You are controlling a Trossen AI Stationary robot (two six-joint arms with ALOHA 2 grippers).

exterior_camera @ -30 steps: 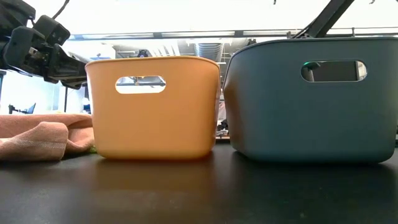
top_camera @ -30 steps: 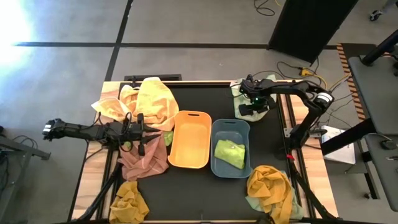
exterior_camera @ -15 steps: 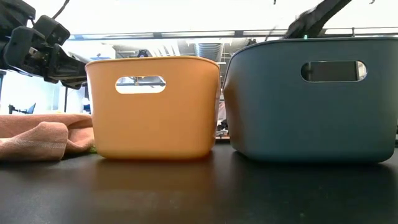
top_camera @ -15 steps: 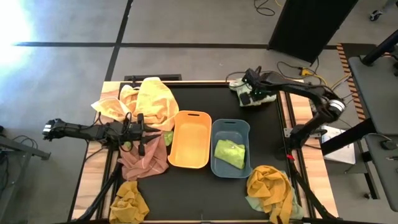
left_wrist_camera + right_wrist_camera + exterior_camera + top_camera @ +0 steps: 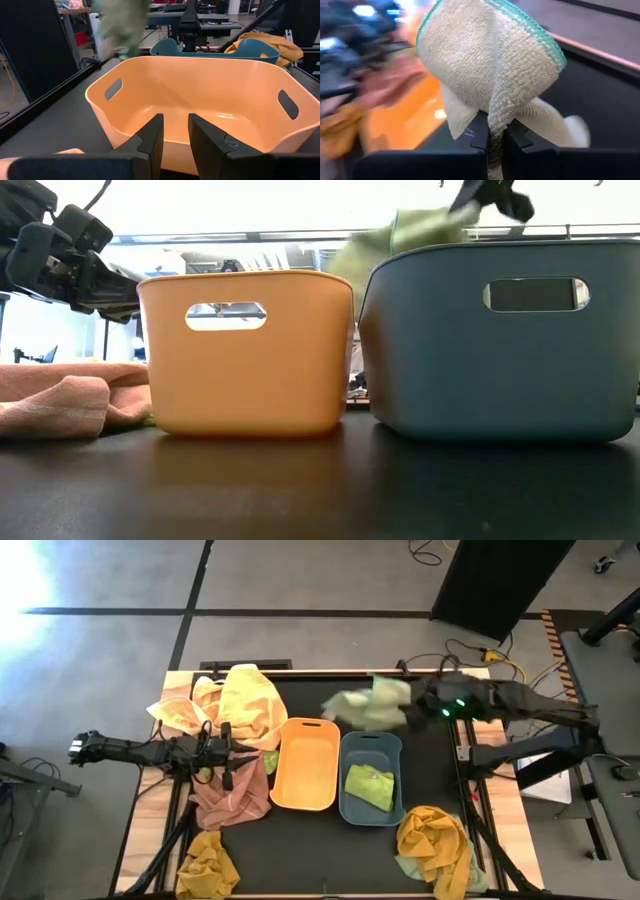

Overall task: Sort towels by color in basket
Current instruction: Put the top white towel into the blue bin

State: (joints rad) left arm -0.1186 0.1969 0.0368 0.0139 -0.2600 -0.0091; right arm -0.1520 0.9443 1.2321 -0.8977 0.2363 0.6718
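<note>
On the black table [image 5: 300, 840] we see two tubs [image 5: 305, 763], a pink towel [image 5: 232, 796] and towel heaps [image 5: 432, 838].

This looks like a robot lab. The desk [image 5: 300, 840] stands on a bare grey floor [image 5: 300, 580] marked with dark tape lines. Loose cables [image 5: 480, 645] lie beside it. More work benches [image 5: 200, 17] fill the room behind.
</note>
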